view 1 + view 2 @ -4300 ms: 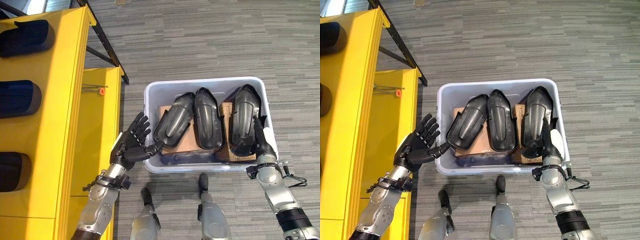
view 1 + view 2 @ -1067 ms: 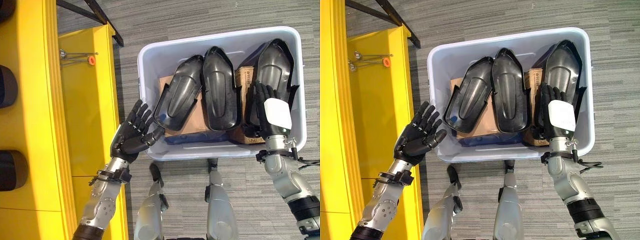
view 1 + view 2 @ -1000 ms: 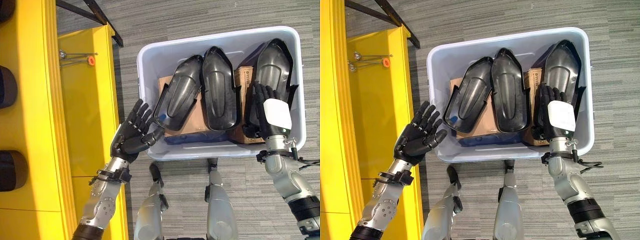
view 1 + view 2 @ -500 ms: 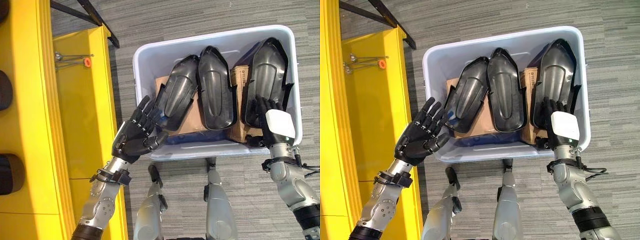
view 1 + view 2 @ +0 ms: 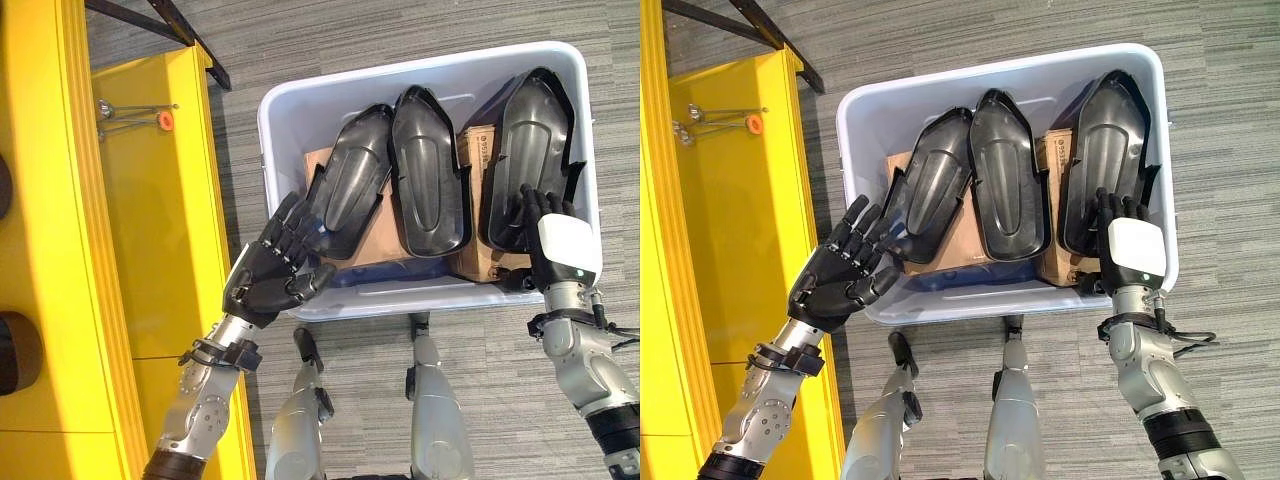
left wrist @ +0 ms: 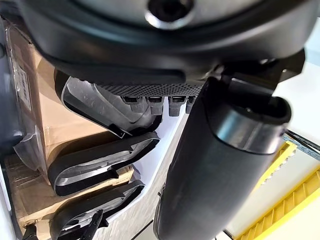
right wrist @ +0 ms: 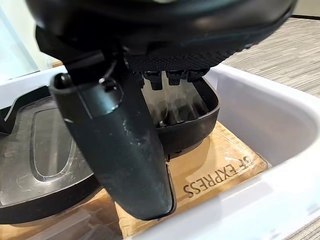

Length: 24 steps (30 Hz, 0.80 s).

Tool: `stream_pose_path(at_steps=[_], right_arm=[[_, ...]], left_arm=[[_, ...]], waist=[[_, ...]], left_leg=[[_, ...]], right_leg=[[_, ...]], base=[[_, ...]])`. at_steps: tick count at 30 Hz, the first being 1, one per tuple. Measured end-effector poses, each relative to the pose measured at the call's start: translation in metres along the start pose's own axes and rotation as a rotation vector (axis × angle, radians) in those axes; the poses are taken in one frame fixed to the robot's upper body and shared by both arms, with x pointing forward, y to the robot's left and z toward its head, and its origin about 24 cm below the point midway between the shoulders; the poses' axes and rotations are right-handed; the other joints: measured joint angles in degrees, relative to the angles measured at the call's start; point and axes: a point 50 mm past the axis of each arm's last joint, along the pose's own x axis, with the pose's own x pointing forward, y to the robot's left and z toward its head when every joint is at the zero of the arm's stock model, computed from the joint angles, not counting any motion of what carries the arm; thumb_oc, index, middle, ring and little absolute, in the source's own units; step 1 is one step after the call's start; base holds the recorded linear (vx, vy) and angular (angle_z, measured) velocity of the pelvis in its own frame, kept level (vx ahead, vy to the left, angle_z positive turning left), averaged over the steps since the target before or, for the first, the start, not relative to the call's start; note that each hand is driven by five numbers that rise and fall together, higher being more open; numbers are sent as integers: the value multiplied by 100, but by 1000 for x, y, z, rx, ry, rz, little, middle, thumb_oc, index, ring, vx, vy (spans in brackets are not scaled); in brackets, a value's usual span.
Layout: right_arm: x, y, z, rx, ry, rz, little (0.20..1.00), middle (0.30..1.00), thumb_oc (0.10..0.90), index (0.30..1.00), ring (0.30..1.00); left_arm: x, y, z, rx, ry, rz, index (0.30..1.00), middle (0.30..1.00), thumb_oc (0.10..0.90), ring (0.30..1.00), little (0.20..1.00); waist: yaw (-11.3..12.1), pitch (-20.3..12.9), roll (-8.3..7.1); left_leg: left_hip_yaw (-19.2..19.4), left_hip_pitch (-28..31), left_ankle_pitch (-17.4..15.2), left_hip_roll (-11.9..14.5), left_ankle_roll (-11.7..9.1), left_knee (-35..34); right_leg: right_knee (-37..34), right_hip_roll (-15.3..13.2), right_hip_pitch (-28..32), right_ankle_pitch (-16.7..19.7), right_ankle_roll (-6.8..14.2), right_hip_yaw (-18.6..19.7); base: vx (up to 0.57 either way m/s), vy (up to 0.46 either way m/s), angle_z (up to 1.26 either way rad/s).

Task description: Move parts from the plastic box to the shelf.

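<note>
Left eye view: the plastic box (image 5: 275,140) sits on the floor at centre-right, three black moulded parts inside, lying on cardboard cartons (image 5: 480,255). Their long axes run roughly from the frame's bottom to its top, the left part (image 5: 350,185) leaning rightward. The yellow shelf (image 5: 150,220) fills the left side. The left hand (image 5: 270,275) hovers at the box's lower-left corner, fingers spread and relaxed, grasping nothing, likely lining up on that left part.

Right eye view: the right hand (image 5: 1130,250) lies on the near end of the right part (image 5: 1105,140), fingers straight, resting rather than clenched.

Left wrist view: fingertips reach over the left part's rim, not curled round it.

Right wrist view: straight fingers dip into the right part's hollow, probably to hook its lip.
</note>
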Motion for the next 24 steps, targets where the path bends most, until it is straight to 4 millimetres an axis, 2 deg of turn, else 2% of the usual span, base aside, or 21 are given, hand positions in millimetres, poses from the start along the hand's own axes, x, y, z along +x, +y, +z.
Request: stream_pose_path(at_steps=[6, 18, 24], right_arm=[[8, -1, 11, 3, -36, -5, 1000, 1000, 900, 1000, 1000], [17, 4, 14, -33, -47, -4, 1000, 1000, 900, 1000, 1000], [24, 3, 13, -20, -28, -43, 1000, 1000, 900, 1000, 1000]], left_arm=[[0, 2, 2, 17, -11, 7, 1000, 1000, 900, 1000, 1000], [2, 2, 1, 19, -8, 12, 1000, 1000, 900, 1000, 1000], [2, 9, -6, 17, 12, 39, 1000, 1000, 900, 1000, 1000]], waist=[[13, -5, 12], [54, -10, 25], [75, -14, 31]], left_leg=[[4, -83, 17, -7, -8, 0], [6, -294, 96, -20, -2, 1], [-10, -445, 205, -29, 4, 0]], right_leg=[[0, -7, -99, 17, -4, 5], [1, -17, -321, 94, -25, 17], [2, -28, -471, 178, -41, 19]], base=[[0, 0, 0], [-3, 1, 0], [-28, 18, 1]])
